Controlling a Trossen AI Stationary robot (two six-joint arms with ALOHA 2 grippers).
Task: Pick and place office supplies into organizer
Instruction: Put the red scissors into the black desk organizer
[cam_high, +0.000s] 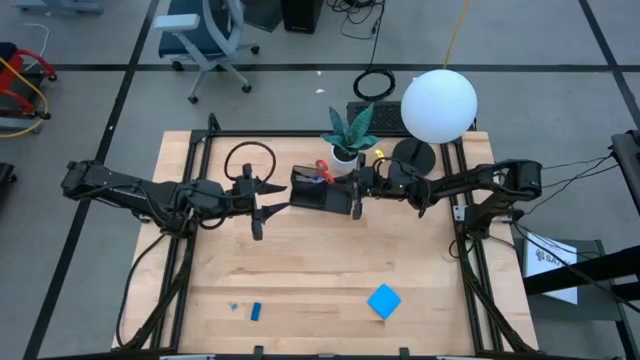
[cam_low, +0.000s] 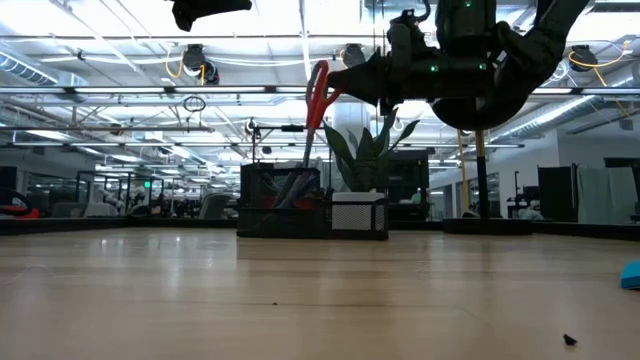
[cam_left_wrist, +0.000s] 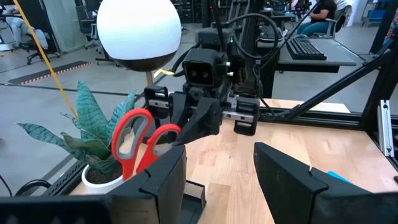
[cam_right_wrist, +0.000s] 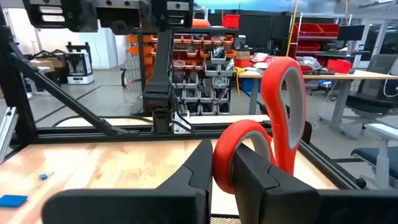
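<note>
The red-handled scissors (cam_high: 322, 170) stand slanted in the black organizer (cam_high: 308, 193), blades down inside it and handles up (cam_low: 318, 88). My right gripper (cam_high: 338, 182) reaches in from the right and is shut on the handles. My left gripper (cam_high: 272, 198) hovers open just left of the organizer, above the table, and touches nothing (cam_left_wrist: 219, 152). The bright blue pad (cam_high: 384, 300) and the small blue eraser-like piece (cam_high: 256, 311) lie flat near the table's near edge. I cannot pick out the pens. My right gripper pinches the scissors by one red handle loop (cam_right_wrist: 239, 152), which sits between the two fingers (cam_right_wrist: 193, 174). The fingers come roughly level from the table's right. The scissors stand tilted, handles up, with their lower part inside the organizer (cam_low: 285, 200).
A white pot with a green plant (cam_high: 346, 148) stands right behind the organizer. A lamp with a white globe (cam_high: 439, 105) on a black base stands at the far right, and my left arm's black cable arches at the far left. Bare wood spans the middle (cam_high: 320, 265).
</note>
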